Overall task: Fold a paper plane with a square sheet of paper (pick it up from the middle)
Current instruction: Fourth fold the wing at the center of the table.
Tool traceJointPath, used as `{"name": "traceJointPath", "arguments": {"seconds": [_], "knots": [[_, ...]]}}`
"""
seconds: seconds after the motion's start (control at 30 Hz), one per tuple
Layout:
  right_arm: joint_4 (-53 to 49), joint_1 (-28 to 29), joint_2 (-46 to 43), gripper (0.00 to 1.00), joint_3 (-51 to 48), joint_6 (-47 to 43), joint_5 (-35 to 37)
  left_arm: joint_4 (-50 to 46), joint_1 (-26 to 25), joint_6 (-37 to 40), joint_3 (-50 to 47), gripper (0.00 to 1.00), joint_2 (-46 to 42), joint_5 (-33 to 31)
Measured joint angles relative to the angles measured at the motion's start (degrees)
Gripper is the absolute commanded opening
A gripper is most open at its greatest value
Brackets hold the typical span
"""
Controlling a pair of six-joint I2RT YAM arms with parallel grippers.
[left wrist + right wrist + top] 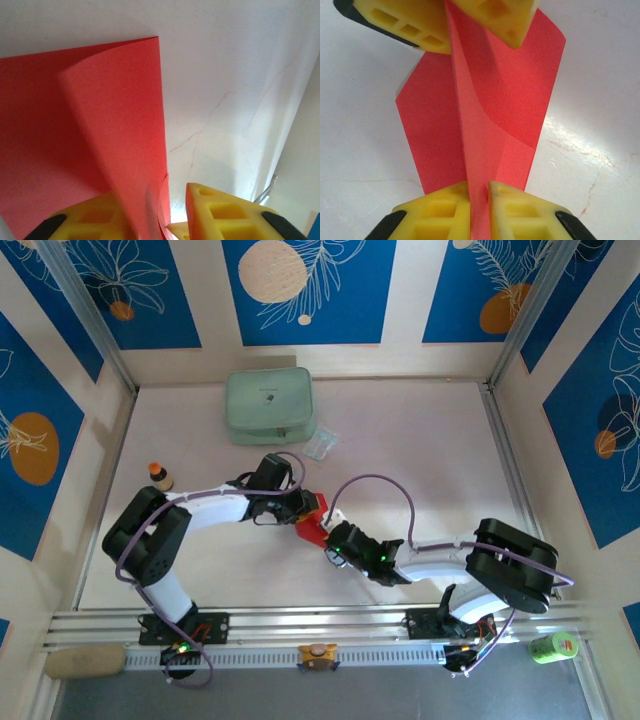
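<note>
The red square sheet of paper [311, 525] lies folded on the white table, with a raised centre ridge [480, 150] standing up between flat flaps. My right gripper [479, 210] is part open around the near end of that ridge, its yellow fingers [440, 210] either side of the paper. My left gripper [451, 25] straddles the far end. In the left wrist view the paper [100, 125] leans on one finger [95, 217], and the other finger [225, 212] stands off with a strip of table between. In the top view the left gripper [299, 504] and right gripper [336, 540] meet mid-table.
A pale green pouch [268, 406] sits at the back, with a small clear plastic packet [322, 444] beside it. A little orange-capped bottle [158, 476] stands behind the left arm. Metal rails [505, 455] border the table.
</note>
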Motion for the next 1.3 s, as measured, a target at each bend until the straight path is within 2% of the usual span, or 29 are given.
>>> {"name": "traceJointPath", "arguments": {"seconds": [0.23, 0.47, 0.7, 1.03, 1.1, 1.3], "knots": [[-1.07, -0.02, -0.11, 0.22, 0.02, 0.33, -0.39, -1.18, 0.15, 0.96, 0.11, 0.1, 0.02, -0.04], [-2.4, -0.02, -0.09, 0.29, 1.25, -0.33, -0.33, -1.33, 0.15, 0.92, 0.76, 0.03, 0.04, 0.0], [-3.04, 0.07, 0.39, 0.24, 3.23, -2.05, 0.24, -2.14, 0.15, 0.94, 1.22, 0.03, 0.09, 0.0], [-4.66, 0.68, 1.27, 0.24, 3.58, -2.29, 0.72, -2.62, 0.15, 0.94, 1.62, 0.04, 0.15, 0.0], [-4.72, 0.74, 1.27, 0.2, 3.58, -2.4, 0.76, -2.62, 0.15, 0.94, 1.62, 0.03, 0.15, 0.0], [-4.7, 0.74, 1.14, 0.17, 3.58, -2.69, 0.74, -2.71, 0.15, 0.94, 1.62, 0.04, 0.15, 0.0]]}}
